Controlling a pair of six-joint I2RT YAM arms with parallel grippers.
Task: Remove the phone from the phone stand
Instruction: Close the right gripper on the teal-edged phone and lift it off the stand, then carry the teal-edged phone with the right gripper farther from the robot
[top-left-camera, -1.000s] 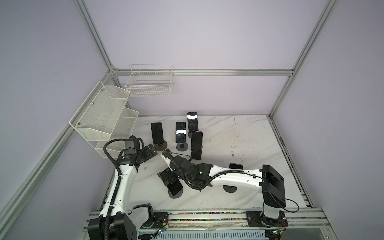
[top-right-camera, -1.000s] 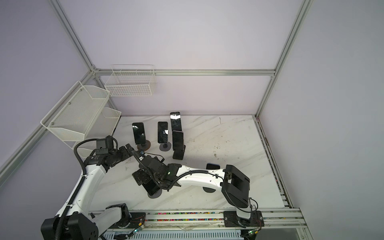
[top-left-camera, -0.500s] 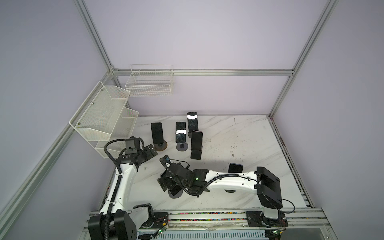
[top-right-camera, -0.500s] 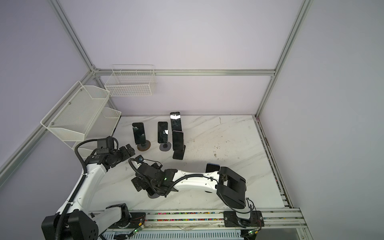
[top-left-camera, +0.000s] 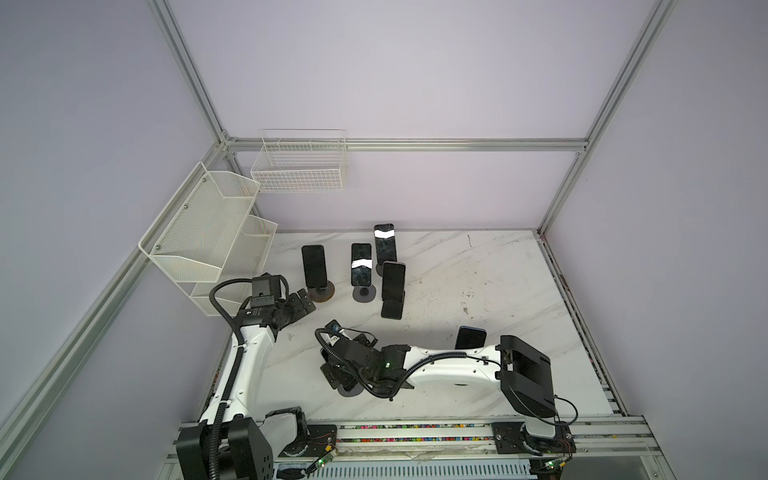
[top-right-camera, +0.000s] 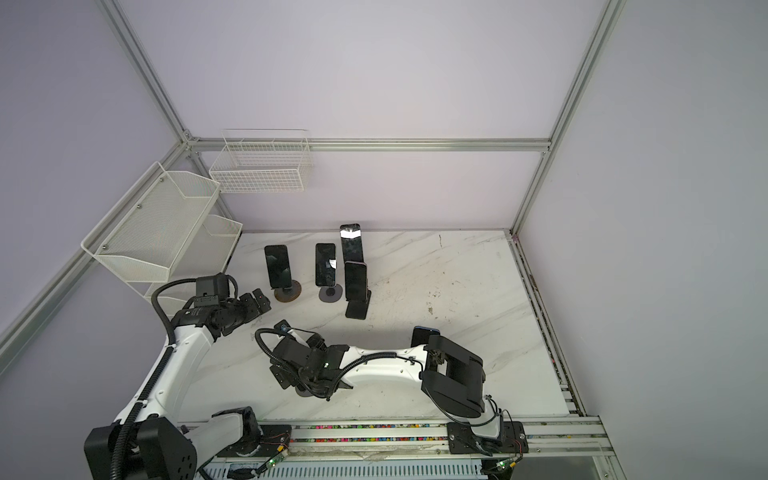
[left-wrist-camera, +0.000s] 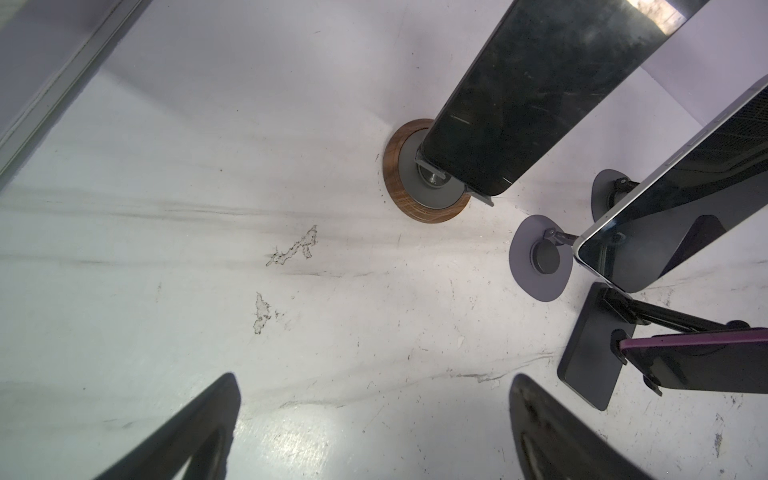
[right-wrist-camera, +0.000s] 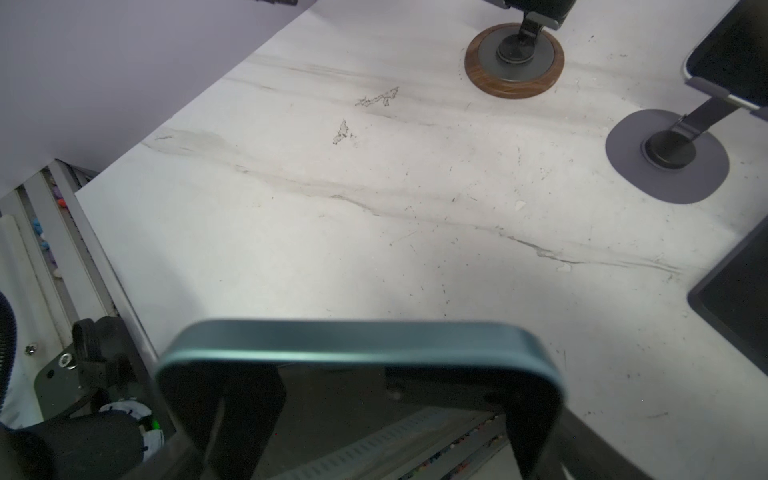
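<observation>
The right arm lies low across the marble tabletop (top-left-camera: 478, 282). Its right end effector (top-left-camera: 338, 374) sits over a phone stand (top-left-camera: 345, 391) close to the near edge, left of the middle. In the right wrist view the phone (right-wrist-camera: 357, 345), teal-rimmed with a dark screen, stands upright on that stand between the end effector's sides. I cannot tell whether they press on the phone or stand just clear of it. In both top views the wrist hides the phone, and only the dark round base of the stand shows beneath it.

The left end effector (left-wrist-camera: 374, 436) hovers near the left edge of the tabletop. It is released, its 2 fingers (left-wrist-camera: 187, 432) spread wide with only bare marble between them. Just beyond it a black phone (left-wrist-camera: 540, 83) leans on a wood-rimmed stand (left-wrist-camera: 395, 183). Toward the far edge, 3 more phones (top-left-camera: 360, 266) lean on dark stands, close together. 1 further phone (top-left-camera: 469, 337) rises behind the right arm. 2 white wire baskets (top-left-camera: 216, 224) hang on the walls at the far left corner.
</observation>
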